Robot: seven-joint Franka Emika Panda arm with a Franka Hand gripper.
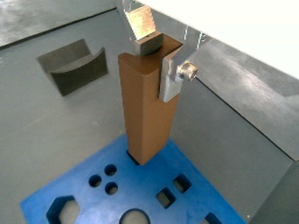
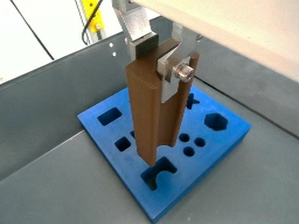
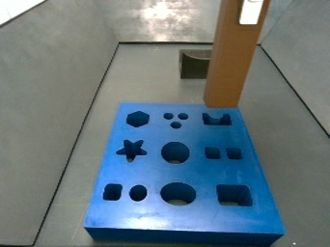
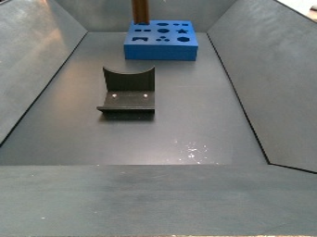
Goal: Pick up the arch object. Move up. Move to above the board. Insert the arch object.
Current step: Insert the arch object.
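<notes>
Matte grey floor (image 4: 186,120) with sloping walls surrounds the smooth bright-blue board (image 2: 222,131), pierced by star, hexagon, round and square holes. Above it, the gripper (image 1: 163,61) is clamped on a tall orange-brown bar (image 1: 146,109) hanging upright. Well apart from the gripper, the arch object (image 4: 129,93), dark and U-notched, lies on open floor.

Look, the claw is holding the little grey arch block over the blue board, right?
Not quite. The claw holds the tall orange-brown bar over the blue board. A side view shows the arch block lying on the floor, away from the board.
</notes>
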